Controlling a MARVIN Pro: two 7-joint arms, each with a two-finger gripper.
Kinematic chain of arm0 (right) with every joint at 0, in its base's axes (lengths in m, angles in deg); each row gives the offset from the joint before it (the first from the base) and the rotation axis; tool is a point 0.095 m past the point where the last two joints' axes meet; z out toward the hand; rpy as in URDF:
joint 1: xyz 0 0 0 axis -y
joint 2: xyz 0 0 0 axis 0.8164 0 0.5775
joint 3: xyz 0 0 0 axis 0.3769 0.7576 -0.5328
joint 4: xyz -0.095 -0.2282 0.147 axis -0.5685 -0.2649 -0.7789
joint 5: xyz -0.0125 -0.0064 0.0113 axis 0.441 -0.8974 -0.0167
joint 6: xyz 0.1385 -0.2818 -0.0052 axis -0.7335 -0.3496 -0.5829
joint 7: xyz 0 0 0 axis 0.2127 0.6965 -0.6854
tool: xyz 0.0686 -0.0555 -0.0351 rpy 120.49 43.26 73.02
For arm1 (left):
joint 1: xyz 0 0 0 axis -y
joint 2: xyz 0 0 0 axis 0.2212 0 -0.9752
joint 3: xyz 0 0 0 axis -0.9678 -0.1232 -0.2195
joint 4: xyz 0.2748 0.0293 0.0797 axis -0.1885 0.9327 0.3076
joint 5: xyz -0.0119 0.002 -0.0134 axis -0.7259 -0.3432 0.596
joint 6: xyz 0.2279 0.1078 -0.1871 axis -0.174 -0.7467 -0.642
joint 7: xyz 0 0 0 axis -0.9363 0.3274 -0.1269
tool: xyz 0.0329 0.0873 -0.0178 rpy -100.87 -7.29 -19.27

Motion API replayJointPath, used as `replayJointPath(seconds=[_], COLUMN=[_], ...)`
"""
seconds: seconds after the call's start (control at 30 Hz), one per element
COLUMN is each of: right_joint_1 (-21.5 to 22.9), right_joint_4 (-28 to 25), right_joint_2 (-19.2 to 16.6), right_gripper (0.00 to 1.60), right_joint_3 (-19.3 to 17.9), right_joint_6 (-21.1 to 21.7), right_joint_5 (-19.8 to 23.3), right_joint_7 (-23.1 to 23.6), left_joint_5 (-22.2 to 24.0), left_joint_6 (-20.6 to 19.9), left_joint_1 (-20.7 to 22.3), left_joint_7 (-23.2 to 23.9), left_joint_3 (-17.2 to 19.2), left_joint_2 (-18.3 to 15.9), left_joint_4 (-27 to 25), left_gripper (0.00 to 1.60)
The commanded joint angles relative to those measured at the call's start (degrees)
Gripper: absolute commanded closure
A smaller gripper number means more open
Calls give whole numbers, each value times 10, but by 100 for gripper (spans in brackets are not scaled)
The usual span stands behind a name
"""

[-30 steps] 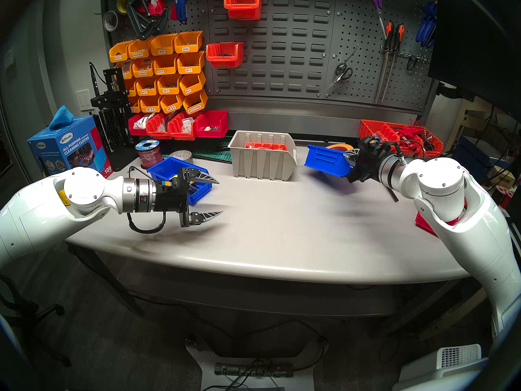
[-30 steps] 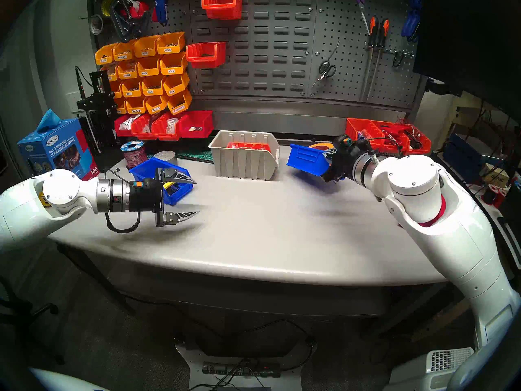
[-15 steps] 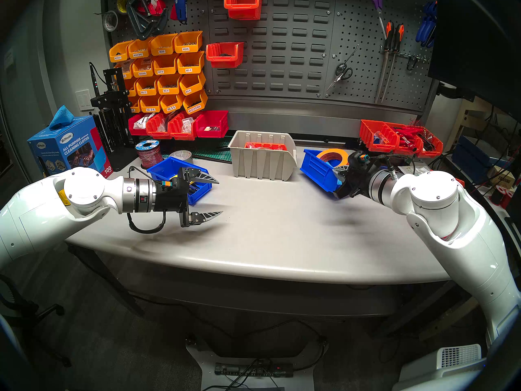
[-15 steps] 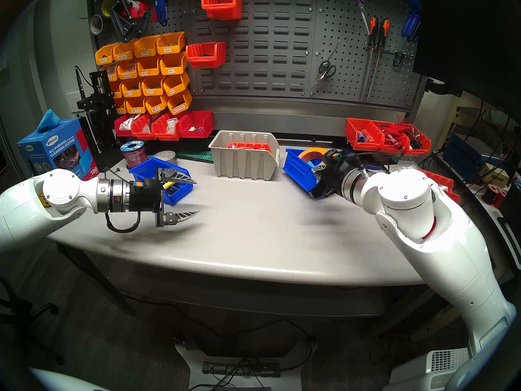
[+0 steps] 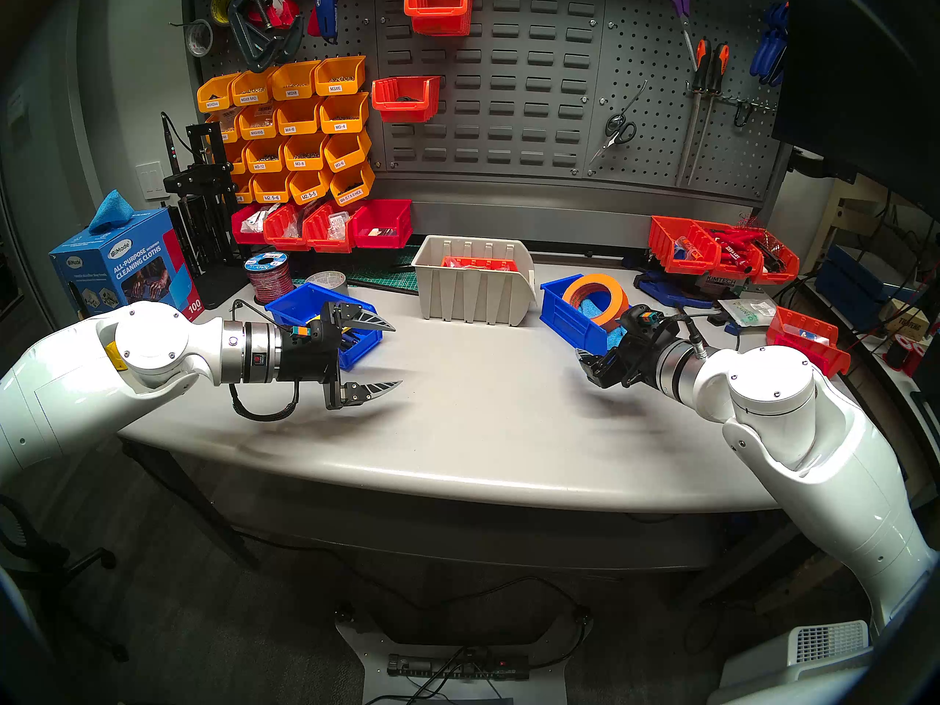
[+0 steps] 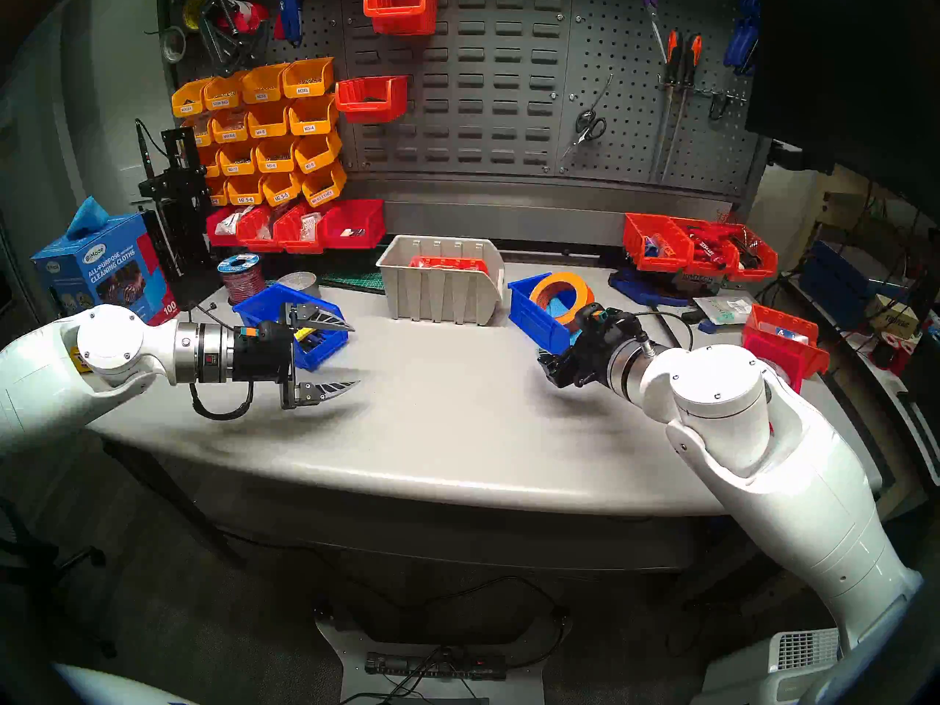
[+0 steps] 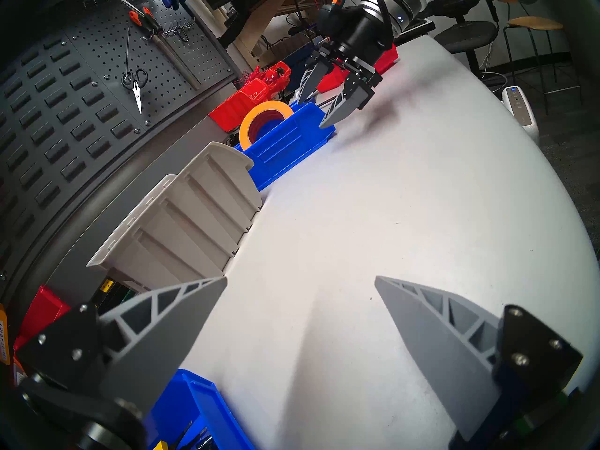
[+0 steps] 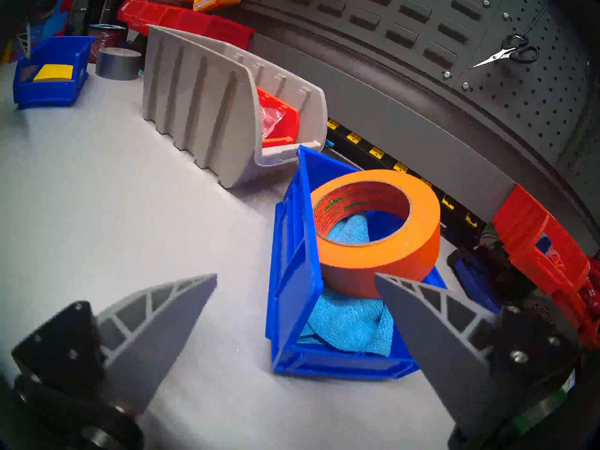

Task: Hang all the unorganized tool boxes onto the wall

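Observation:
Two blue tool boxes and a beige one stand on the grey table. The right blue box (image 5: 575,312) (image 8: 292,293) holds an orange tape roll (image 8: 376,231) and a blue cloth (image 8: 350,326). My right gripper (image 8: 295,274) is open at this box's near end, its fingers spread to either side and holding nothing. The ribbed beige box (image 5: 473,292) sits mid-table with red items inside. The left blue box (image 5: 300,302) lies behind my left gripper (image 5: 398,355), which hovers open and empty above the table. The wall (image 5: 508,78), a slotted dark grey panel, rises behind the table.
Two red bins (image 5: 437,9) (image 5: 404,98) hang on the panel, with yellow-orange bins (image 5: 295,129) to their left. Rows of red bins stand at back left (image 5: 325,226) and back right (image 5: 722,251). Another red bin (image 5: 809,340) sits near my right elbow. A wire spool (image 5: 269,276) and cloth box (image 5: 122,266) stand left.
My right gripper brought the raised blue box down onto the table, opened, and drew back toward me. The left arm has not moved.

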Motion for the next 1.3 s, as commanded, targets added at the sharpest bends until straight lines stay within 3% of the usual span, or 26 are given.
replayJointPath(seconds=[0.0, 0.1, 0.37, 1.27], right_joint_1=[-37, -63, -72, 22], right_joint_4=[-27, -36, -29, 36], right_joint_2=[-20, -24, -23, 1], right_gripper=[0, 0, 0, 0], right_joint_3=[-36, -59, -67, 1], right_joint_6=[-12, -20, -40, -78], right_joint_5=[5, 10, 12, -9], right_joint_7=[0, 0, 6, 37], left_joint_5=[1, 1, 1, 1], left_joint_6=[0, 0, 0, 0], left_joint_1=[6, 6, 6, 6], left_joint_7=[0, 0, 0, 0], left_joint_3=[5, 5, 5, 5], left_joint_2=[-1, -1, -1, -1], left_joint_4=[-1, -1, -1, -1], left_gripper=[0, 0, 0, 0])
